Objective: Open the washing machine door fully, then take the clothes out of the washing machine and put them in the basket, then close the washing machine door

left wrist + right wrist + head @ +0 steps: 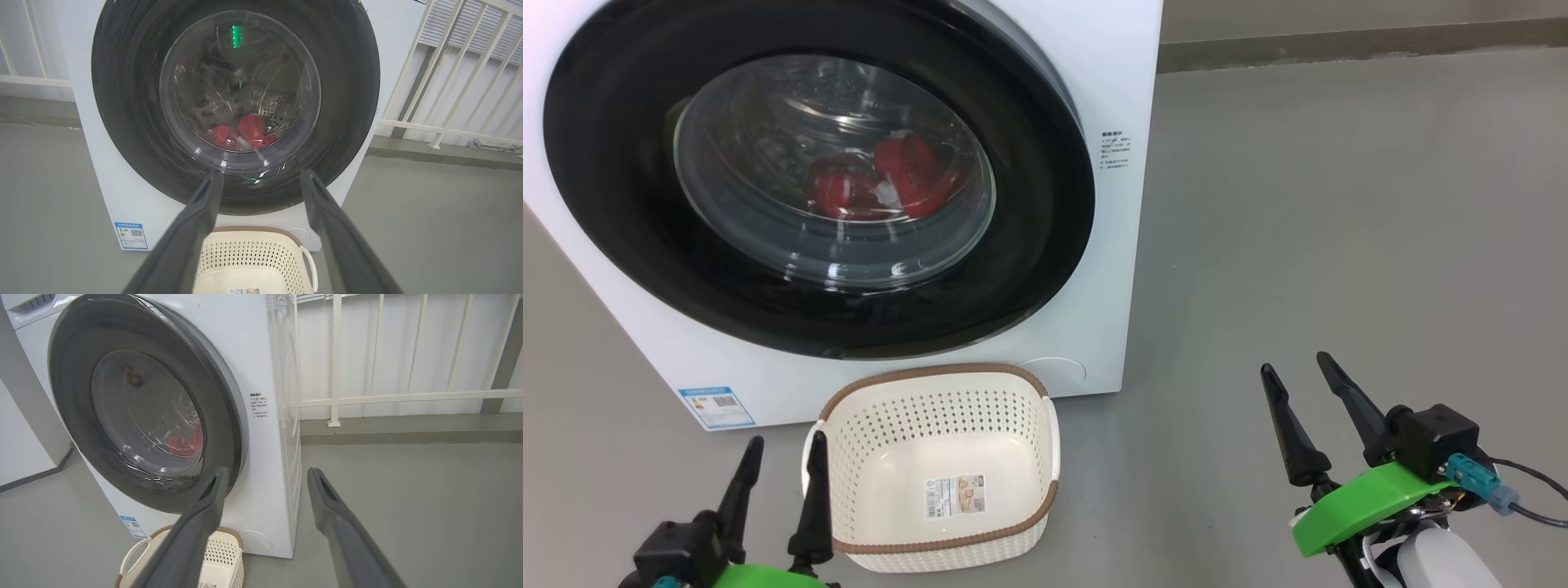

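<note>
The white washing machine [1111, 269] stands ahead with its black-rimmed round door [613, 220] shut or nearly shut. Through the glass bowl I see red clothes [882, 184] lying in the drum, also clothes [245, 132] in the left wrist view. The cream perforated basket [849, 465] with a brown rim sits on the floor right below the door, nothing in it. My left gripper [786, 441] hangs open at the basket's left edge. My right gripper [1294, 363] is open over bare floor to the machine's right, holding nothing.
Grey floor [1339, 245] stretches to the right of the machine. A white railing [367, 398] runs behind and beside the machine. A blue label [717, 407] marks the machine's lower left corner.
</note>
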Robot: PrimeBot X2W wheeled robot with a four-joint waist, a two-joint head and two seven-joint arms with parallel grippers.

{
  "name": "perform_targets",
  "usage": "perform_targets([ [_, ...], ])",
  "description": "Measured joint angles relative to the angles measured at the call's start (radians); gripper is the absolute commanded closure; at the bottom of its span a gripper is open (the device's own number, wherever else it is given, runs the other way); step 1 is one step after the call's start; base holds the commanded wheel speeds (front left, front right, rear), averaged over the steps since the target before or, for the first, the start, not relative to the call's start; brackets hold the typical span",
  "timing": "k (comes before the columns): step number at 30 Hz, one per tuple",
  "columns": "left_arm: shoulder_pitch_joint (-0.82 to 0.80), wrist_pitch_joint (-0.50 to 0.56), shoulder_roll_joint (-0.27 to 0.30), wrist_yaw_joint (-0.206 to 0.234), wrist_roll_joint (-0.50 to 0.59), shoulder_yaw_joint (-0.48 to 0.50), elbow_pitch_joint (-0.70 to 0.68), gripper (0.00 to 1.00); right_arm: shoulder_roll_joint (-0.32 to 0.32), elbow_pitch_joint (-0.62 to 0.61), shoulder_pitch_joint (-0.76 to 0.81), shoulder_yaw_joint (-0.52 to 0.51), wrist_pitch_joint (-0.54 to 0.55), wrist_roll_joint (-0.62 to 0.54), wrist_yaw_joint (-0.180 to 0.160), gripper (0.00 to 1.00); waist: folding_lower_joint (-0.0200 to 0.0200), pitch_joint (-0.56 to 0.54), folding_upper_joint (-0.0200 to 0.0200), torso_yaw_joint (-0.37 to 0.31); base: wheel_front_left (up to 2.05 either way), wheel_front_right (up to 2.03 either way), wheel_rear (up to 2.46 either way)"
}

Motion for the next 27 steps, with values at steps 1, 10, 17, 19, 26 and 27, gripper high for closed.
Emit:
perform_targets([
  [1, -0.001, -0.003, 0.0, 0.0, 0.013, 0.001, 0.002, 0.0, 0.0, 0.0, 0.0, 0.0, -0.003, -0.013, 0.0, 0.0, 0.0, 0.0, 0.0, 0.0, 0.0, 0.0, 0.0],
  [10, -0.016, -0.022, 0.001, 0.0, 0.087, 0.004, 0.022, 0.0, 0.0, 0.001, -0.023, -0.002, -0.026, -0.092, 0.0, 0.0, 0.0, -0.001, 0.0, -0.001, 0.0, 0.0, 0.0],
  [17, -0.017, -0.022, 0.001, -0.001, 0.087, 0.006, 0.039, 0.0, 0.001, 0.008, -0.023, -0.004, -0.026, -0.093, 0.0, 0.0, 0.0, -0.003, 0.0, -0.001, 0.0, 0.0, 0.0],
  [19, -0.017, -0.022, 0.001, -0.001, 0.081, 0.006, 0.044, 0.0, 0.001, 0.009, -0.023, -0.004, -0.026, -0.093, 0.0, 0.0, 0.0, -0.004, 0.0, -0.002, 0.0, 0.0, 0.0],
  [26, -0.017, -0.022, 0.001, -0.001, 0.08, 0.006, 0.061, 0.0, 0.001, 0.016, -0.023, -0.004, -0.026, -0.093, 0.0, 0.0, 0.0, -0.004, 0.0, 0.0, 0.0, 0.0, 0.0],
  [27, -0.017, -0.022, 0.001, -0.001, 0.08, 0.005, 0.062, 0.0, 0.001, 0.018, -0.023, -0.005, -0.026, -0.093, 0.0, 0.0, 0.0, -0.003, 0.0, 0.002, 0.0, 0.0, 0.0],
])
